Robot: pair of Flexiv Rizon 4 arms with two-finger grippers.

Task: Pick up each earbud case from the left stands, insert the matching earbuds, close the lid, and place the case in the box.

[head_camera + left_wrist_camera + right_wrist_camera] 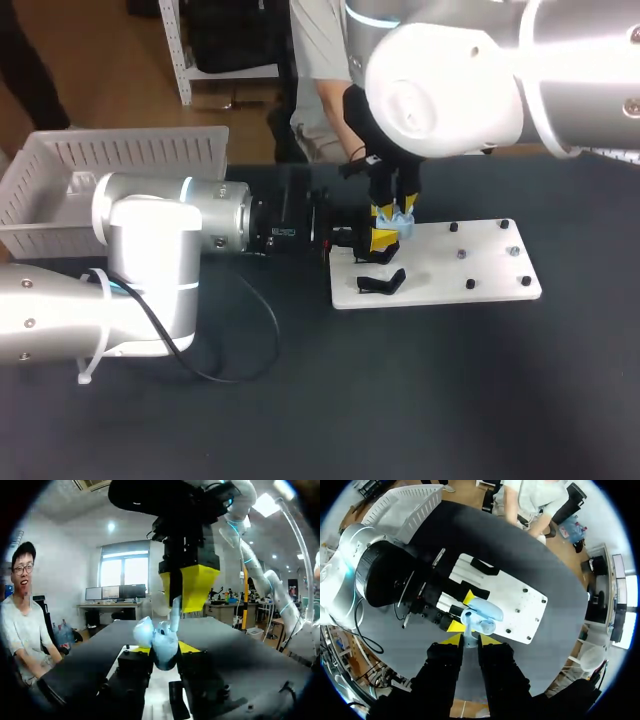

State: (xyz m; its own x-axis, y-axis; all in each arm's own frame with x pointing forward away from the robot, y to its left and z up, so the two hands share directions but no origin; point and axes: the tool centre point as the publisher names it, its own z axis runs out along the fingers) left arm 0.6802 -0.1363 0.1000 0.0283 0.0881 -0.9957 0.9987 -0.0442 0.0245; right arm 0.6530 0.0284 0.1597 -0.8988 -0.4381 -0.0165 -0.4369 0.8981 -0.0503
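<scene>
Where the head view looks down, left claw (385,236): it lies level at the end of the white board (470,262) nearest the basket, and its yellow tips press the earbud case from two sides.
Head view, right claw (395,210): it points straight down over that same end of the board, just above the case. What it pinches cannot be seen from here.
Head view, earbud case (393,224): pale blue, held over the board's basket-side end between the two claws.
Head view, black stand (382,283): it rests on the board just beside the case, toward the board's front edge.
Head view, basket (120,150): white and slatted, it sits on the dark bench (450,390) well apart from the board, beyond the left arm.
Left wrist view, left claw (165,649): its fingers grip the earbud case (161,641) on both sides, above the white board (159,690). The case's lid stands open.
Left wrist view, right claw (182,602): it hangs over the case with its tips nearly together, pinching a pale earbud (175,616) whose lower end meets the case.
Right wrist view, right claw (471,640): its fingers are drawn narrow, clamping the earbud (469,630) by its stem.
Right wrist view, earbud case (486,611): it sits at the basket-side end of the white board (520,605), with the earbud touching it.
Right wrist view, left claw (462,612): its yellow tips bear on opposite sides of the case.
Right wrist view, black stand (485,566): it is on the board, near the case.
</scene>
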